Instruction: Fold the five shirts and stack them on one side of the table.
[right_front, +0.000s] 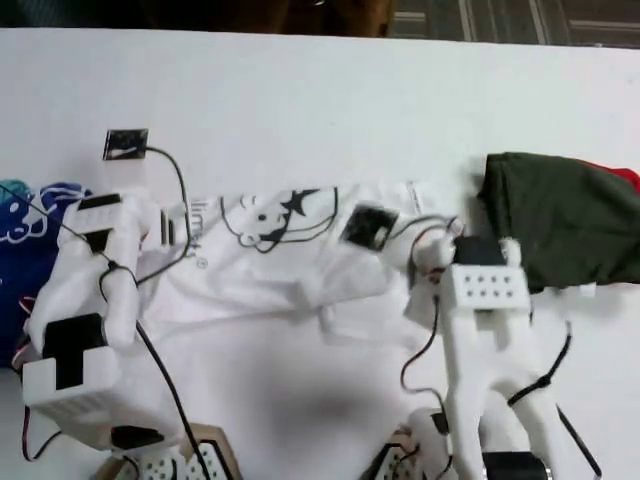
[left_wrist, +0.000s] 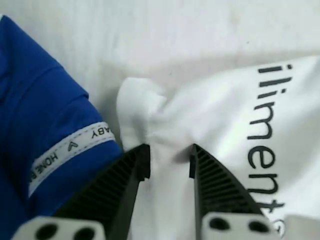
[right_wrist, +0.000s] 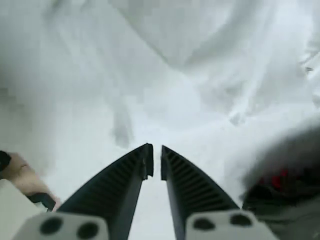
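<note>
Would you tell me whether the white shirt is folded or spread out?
Partly folded and rumpled: the white shirt lies folded in half lengthwise across the table, its print showing, with a bunched edge in the left gripper.

Bright even light, faint soft shadows.

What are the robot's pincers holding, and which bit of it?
The left pincer pinches the white printed cloth shirt by a bunched-up edge, beside the blue cloth shirt. The right pincer holds nothing.
</note>
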